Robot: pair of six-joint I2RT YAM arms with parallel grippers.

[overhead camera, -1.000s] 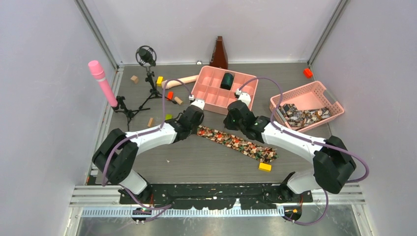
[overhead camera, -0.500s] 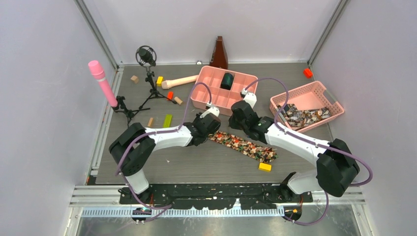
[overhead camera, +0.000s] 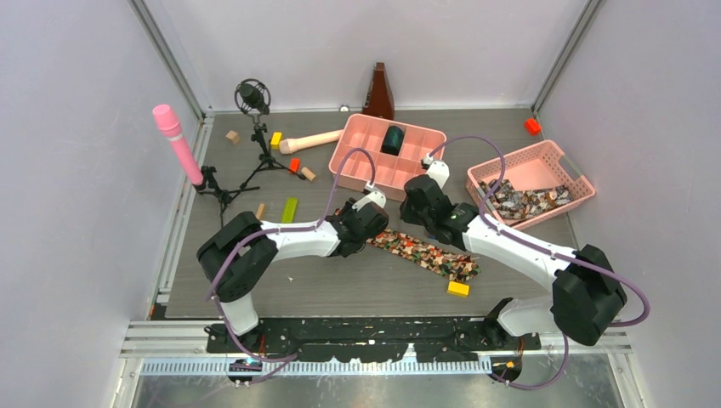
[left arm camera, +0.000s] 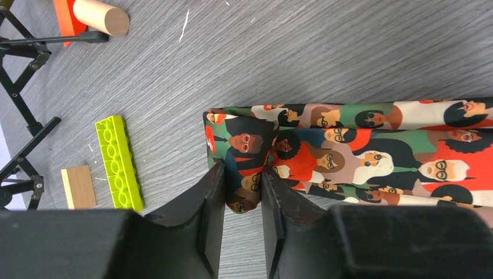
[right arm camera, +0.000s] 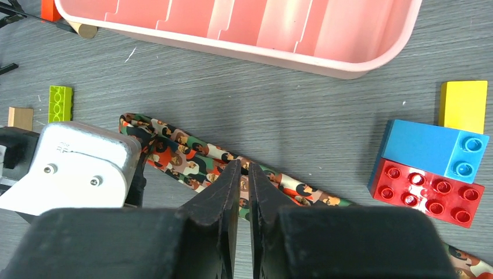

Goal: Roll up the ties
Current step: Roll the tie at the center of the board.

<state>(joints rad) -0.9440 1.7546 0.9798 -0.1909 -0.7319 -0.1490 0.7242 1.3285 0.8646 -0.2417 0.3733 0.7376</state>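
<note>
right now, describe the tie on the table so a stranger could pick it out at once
Find the pink divided tray at mid-table. Just in front of it the tie lies diagonally, its folded end pinched in the left tool. Unlike the ties heaped in the pink basket, it is stretched out flat.

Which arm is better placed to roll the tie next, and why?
Left: the left gripper pinches the tie at its folded-over end, while the right gripper, shut, is farther along its length.
</note>
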